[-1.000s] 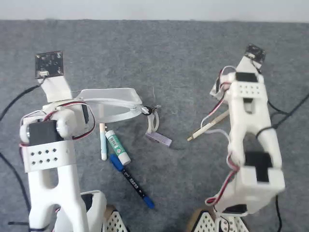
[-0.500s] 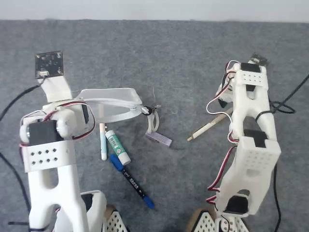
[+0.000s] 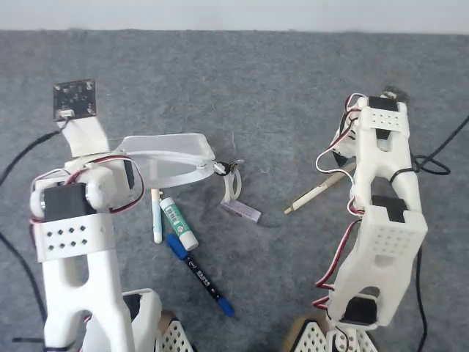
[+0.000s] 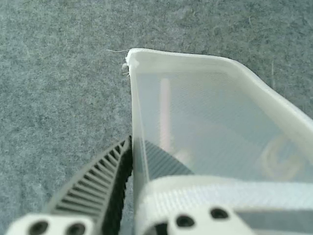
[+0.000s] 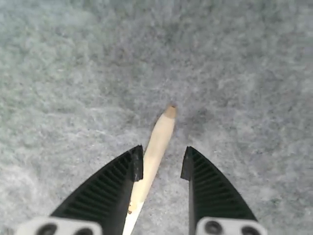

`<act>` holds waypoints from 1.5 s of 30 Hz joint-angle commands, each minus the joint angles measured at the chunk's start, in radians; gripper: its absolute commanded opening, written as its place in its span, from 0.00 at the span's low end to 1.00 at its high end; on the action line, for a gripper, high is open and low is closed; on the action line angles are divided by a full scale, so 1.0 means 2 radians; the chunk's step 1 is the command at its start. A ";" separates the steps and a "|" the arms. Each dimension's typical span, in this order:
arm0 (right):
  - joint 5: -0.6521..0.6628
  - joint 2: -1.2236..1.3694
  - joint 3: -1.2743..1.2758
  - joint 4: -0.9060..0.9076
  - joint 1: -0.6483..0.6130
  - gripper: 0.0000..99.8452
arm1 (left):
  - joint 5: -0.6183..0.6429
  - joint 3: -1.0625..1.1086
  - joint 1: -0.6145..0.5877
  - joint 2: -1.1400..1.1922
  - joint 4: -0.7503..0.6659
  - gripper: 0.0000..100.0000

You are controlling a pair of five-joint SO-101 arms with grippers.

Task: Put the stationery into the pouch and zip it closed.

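While left fingers (image 4: 98,196) pinch the pouch (image 4: 210,127), open right fingers (image 5: 102,191) straddle the partly hidden cream pen.

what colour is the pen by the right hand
The pen is cream with a gold-brown tip; clearest in the right wrist view.

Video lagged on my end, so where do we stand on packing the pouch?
Done: nothing looks packed. In hand: the left gripper is clamped on the pouch; the open right gripper straddles the cream pen, not yet gripping it. Left: the cream pen, white pen, green-labelled tube and blue marker all lie outside, then zipping.
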 commanded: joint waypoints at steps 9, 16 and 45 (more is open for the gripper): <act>0.008 0.079 -0.106 0.059 -0.003 0.01 | 0.005 -0.007 -0.002 -0.006 -0.011 0.01; 0.005 0.082 -0.180 0.155 -0.033 0.01 | 0.005 -0.008 0.002 -0.006 -0.011 0.01; 0.083 -0.287 -0.058 0.218 -0.099 0.01 | 0.004 -0.049 -0.002 -0.002 0.021 0.01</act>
